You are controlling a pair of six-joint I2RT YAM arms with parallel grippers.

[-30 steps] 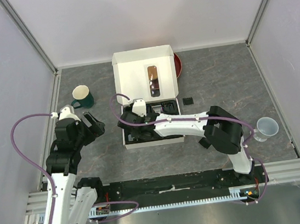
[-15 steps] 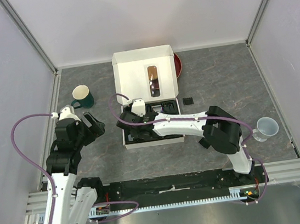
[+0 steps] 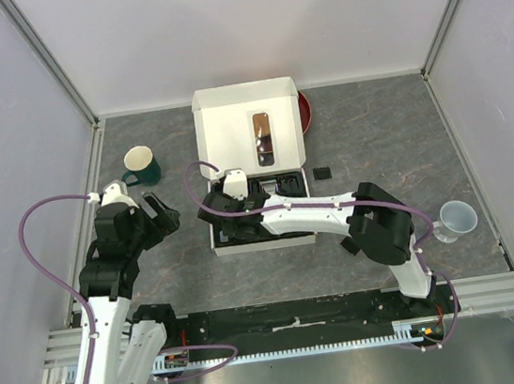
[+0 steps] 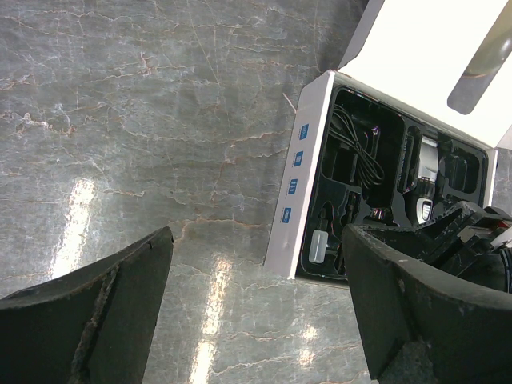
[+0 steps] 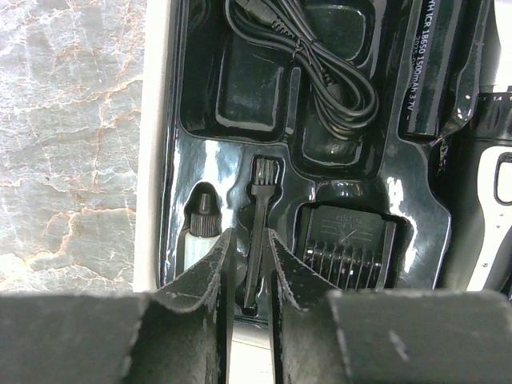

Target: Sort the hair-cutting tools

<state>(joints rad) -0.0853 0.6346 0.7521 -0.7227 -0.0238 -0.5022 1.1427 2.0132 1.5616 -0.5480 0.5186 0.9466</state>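
An open white box [image 3: 264, 244] holds a black moulded tray. In the right wrist view the tray holds a coiled black cable [image 5: 320, 64], a thin black brush [image 5: 256, 216], a black comb guard [image 5: 348, 240] and the black-and-silver clipper [image 5: 490, 168] at the right edge. My right gripper [image 5: 250, 236] reaches into the tray's near left corner [image 3: 218, 208]. Its fingers are nearly closed on either side of the brush handle, and the brush lies in its slot. My left gripper [image 4: 256, 240] is wide open and empty above bare table, left of the box [image 3: 160, 210].
A small white oil bottle [image 5: 200, 220] lies beside the brush. The box lid [image 3: 247, 127] stands open at the back, with a red bowl [image 3: 305, 112] behind it. A green mug [image 3: 143, 164] stands far left and a clear cup [image 3: 458, 218] far right. A small black piece [image 3: 323, 173] lies right of the box.
My right gripper has stayed nearly still over the tray's left end. The left arm has not moved.
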